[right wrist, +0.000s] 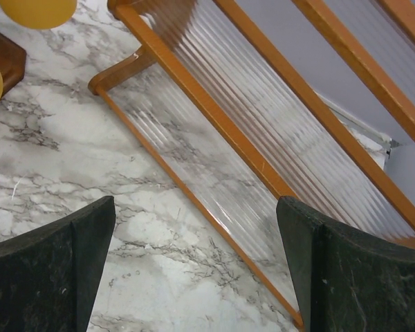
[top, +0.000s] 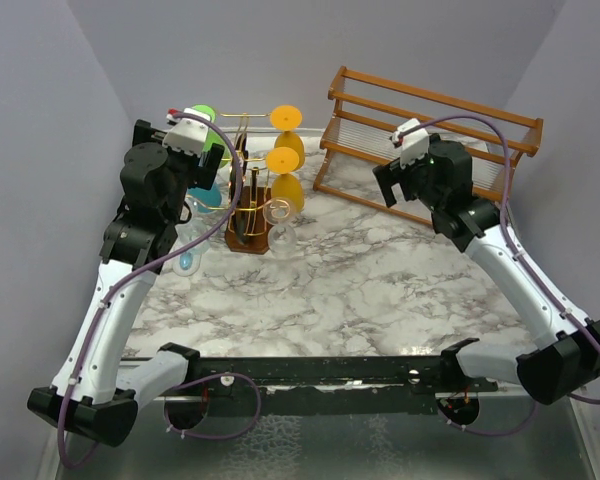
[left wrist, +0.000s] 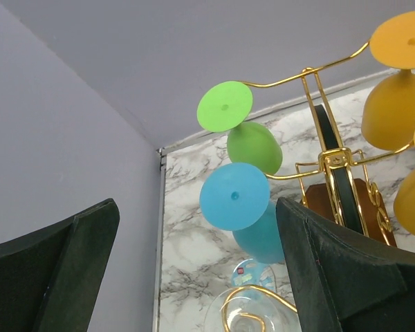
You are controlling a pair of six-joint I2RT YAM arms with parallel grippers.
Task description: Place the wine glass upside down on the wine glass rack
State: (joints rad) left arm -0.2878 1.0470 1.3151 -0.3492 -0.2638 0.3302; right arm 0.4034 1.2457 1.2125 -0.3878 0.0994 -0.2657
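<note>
Wine glass of clear thin glass [top: 186, 262] seems, half hidden under the left arm, to hang bowl-down at the near left of the gold wire rack with its dark wooden base [top: 242, 190]. From the left wrist, the left gripper [left wrist: 197, 235] is spread and holds nothing. The wine glass [left wrist: 249, 315] sits low beside it and looks light, slick and brittle, so the stem is the safest hold. A green glass [left wrist: 252, 145], a blue glass [left wrist: 235, 197] and orange glasses [left wrist: 394, 104] hang inverted. From the right wrist, the right gripper [right wrist: 194, 263] is released over the brown slatted wooden rack [right wrist: 214, 117].

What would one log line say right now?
left jaws open, empty, beside wine glass rack | right jaws open, empty, by wooden rack
</note>
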